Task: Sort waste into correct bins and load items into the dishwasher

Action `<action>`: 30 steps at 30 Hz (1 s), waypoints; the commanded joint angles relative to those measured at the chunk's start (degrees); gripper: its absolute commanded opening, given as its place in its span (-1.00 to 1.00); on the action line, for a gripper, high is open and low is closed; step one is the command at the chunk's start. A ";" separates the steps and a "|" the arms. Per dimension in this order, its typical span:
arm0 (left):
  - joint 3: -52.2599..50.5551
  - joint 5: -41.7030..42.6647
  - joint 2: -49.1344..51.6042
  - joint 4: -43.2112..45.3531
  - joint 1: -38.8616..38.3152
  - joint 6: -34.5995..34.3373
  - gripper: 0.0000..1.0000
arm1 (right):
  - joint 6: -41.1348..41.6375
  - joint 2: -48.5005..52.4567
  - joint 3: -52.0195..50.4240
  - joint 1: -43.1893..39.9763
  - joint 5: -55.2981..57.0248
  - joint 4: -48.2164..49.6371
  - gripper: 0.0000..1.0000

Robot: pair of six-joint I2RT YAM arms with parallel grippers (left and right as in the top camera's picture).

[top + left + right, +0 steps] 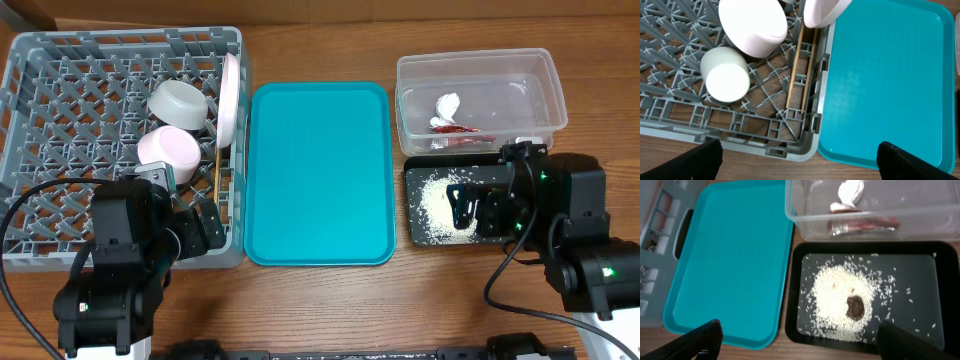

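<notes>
The grey dish rack [60, 110] holds a white plate [231, 95] standing on edge, a grey-green bowl [178, 100], a pinkish bowl [168, 148] and two chopsticks [218, 175]. The left wrist view shows the small white cup [726, 76] on its side, the pinkish bowl [754, 22], the plate [822, 12] and the chopsticks [800, 70] by the rack wall [790, 147]. My left gripper [800, 165] is open and empty over the rack's front right corner. The clear tub [535, 90] holds the red-and-white wrapper [860, 224]. The black tray [940, 290] holds rice [832, 297] and a brown lump [855, 308]. My right gripper [800, 342] is open and empty above it.
A flat teal serving tray [318, 170] lies bare between the rack and the two bins; it also shows in the left wrist view [890, 75] and the right wrist view [735, 255]. Wooden table runs along the front edge.
</notes>
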 commanded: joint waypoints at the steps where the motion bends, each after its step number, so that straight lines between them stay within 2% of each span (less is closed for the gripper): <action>1: -0.68 -0.55 0.55 0.26 -0.15 -0.37 0.99 | -0.17 0.37 -0.31 -0.09 0.57 -0.11 1.00; 19: -0.68 -0.55 7.37 0.26 -0.15 -0.35 0.99 | -0.17 8.07 -0.50 -0.09 0.57 0.09 1.00; 24: -0.68 -0.52 10.25 0.28 -0.15 -0.35 1.00 | -0.17 5.99 -0.50 -0.09 0.57 0.11 1.00; 30: -0.68 -0.52 14.01 0.26 -0.15 -0.37 1.00 | -0.22 -1.09 -0.50 -0.09 1.05 -0.17 1.00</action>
